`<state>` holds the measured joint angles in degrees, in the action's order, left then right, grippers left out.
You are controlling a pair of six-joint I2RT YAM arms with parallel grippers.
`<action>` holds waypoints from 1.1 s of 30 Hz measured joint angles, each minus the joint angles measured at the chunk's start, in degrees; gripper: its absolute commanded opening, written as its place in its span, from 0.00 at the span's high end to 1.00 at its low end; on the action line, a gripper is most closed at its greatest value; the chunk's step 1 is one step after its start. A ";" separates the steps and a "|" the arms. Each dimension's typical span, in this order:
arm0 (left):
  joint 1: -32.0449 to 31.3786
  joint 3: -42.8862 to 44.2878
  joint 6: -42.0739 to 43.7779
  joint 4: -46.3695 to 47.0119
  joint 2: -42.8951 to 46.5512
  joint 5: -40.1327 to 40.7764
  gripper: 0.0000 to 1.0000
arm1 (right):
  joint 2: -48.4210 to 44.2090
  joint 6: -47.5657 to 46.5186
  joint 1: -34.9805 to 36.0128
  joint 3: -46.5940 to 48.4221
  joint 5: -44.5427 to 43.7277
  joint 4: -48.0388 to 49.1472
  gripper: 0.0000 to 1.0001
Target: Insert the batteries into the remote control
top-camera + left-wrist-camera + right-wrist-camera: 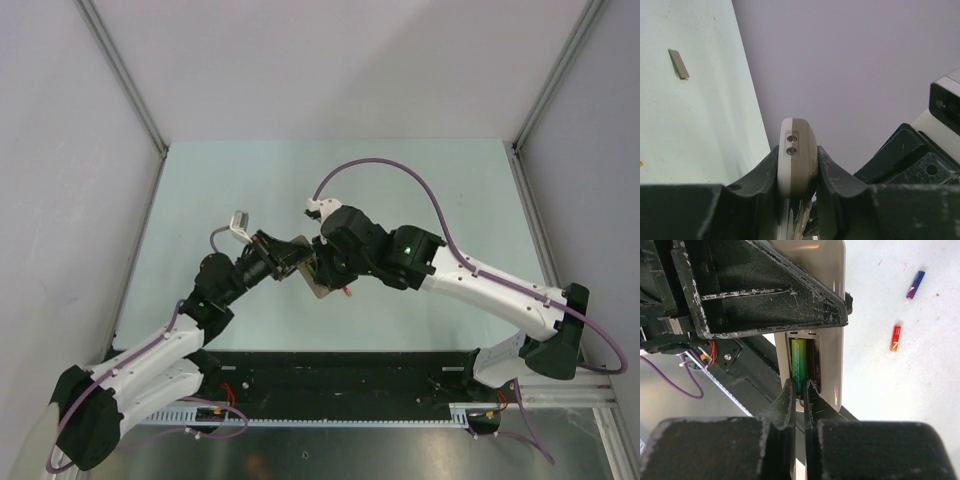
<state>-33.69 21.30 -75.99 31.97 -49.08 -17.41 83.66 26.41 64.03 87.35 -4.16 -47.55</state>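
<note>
Looking at the closest part first, the right claw [800,392] has its two fingers pressed together. Their tips sit right at the bottom end of the green battery [799,362]. I cannot tell if they touch it. The green battery lies inside the open slot in the back of the remote control [832,360], so I think one battery is in, or almost in. The dark space next to it looks empty to me.

The left claw [798,165] is squeezed tight on the remote control and seems to hold it up off the table [900,400].

Farther out, the red battery [895,338] and the blue battery [915,285] lie flat on the table, apart from each other and well away from the remote control. They are not loaded yet, so most of the job is left to do.

Farthest off, the little grey cover [679,64] lies by itself, not put on.
</note>
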 measured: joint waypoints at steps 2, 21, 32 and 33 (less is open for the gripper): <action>0.00 -0.13 -0.61 -0.02 0.02 1.01 1.00 | -0.35 0.09 0.07 -0.79 -0.55 1.18 1.00; 0.00 -0.83 -1.81 -0.44 0.44 3.65 1.00 | -0.20 0.13 1.05 -2.25 -2.05 4.24 1.00; -0.15 -0.83 1.31 -2.60 0.42 2.03 1.00 | 2.08 0.33 -0.92 -1.60 4.72 2.64 0.80; -0.20 -0.83 1.40 -2.60 0.44 1.97 1.00 | 2.14 0.35 -0.94 -1.46 4.92 2.45 0.79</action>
<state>-33.89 20.47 -74.59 29.36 -48.64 -15.44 85.80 26.76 63.09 85.89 0.75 -45.10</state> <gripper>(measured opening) 0.316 0.194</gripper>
